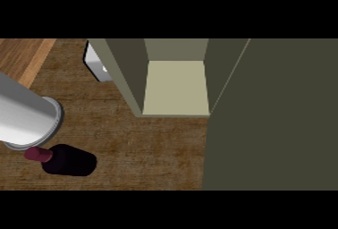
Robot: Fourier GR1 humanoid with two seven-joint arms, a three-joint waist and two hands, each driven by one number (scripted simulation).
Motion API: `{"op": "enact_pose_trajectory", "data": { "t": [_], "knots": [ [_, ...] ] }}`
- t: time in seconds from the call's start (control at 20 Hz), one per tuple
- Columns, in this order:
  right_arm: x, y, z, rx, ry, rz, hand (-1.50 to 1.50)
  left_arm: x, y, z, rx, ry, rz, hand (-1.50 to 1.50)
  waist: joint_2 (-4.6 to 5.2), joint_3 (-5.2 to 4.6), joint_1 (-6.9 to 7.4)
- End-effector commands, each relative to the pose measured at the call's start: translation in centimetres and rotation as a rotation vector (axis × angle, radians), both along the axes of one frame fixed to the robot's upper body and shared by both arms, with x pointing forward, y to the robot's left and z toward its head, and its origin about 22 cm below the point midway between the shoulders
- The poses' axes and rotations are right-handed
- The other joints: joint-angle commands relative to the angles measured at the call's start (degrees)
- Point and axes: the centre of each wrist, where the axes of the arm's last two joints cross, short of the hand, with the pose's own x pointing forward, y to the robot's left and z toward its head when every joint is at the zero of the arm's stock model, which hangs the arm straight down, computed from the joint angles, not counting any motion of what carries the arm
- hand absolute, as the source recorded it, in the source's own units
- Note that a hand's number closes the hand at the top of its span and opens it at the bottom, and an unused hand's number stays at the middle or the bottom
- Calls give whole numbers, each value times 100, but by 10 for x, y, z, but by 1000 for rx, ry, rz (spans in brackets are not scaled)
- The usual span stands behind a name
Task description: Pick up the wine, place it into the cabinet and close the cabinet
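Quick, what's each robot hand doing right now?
Left robot hand: not in view; only a grey forearm shows.
Right robot hand: not in view.

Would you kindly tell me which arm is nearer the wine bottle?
Left, as far as the view shows. Its grey forearm ends just up and left of the bottle, close by its top. The right arm is out of view.

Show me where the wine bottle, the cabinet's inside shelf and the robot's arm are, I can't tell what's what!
wine bottle [71, 162], head view, on its dark body.
cabinet shelf [177, 87], head view, on the pale bottom board inside.
grey forearm [23, 117], head view, on its rounded side.
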Motion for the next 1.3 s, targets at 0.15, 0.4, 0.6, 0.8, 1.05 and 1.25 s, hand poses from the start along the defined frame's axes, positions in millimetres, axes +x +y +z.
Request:
{"op": "enact_pose_trajectory", "data": {
  "t": [0.15, 0.4, 0.6, 0.8, 1.05, 1.25],
  "knots": [
    [-45, 3, 14, 49, -41, 32, -150, -2, 25, 13, -71, -26, 2, -150, 8, 0, -52],
    [-19, -10, 11, 37, -43, 33, -150, 6, 40, -29, -114, 28, -26, -150, 26, -1, -50],
    [-28, -3, 25, -1, -30, 58, -150, 23, 43, -12, -86, 75, -43, -150, 26, -1, -53],
    [-35, 7, 27, 7, -36, 46, -150, 31, 66, -35, -76, 84, -53, -150, 21, -7, -65],
    [-36, -1, 24, 18, -30, 50, -150, 23, 70, -52, -72, 116, -54, -150, 17, -2, -38],
    [-27, 0, 28, 9, -38, 51, -150, 35, 63, -92, -69, 119, -21, -150, 24, -5, -52]
  ]
}}
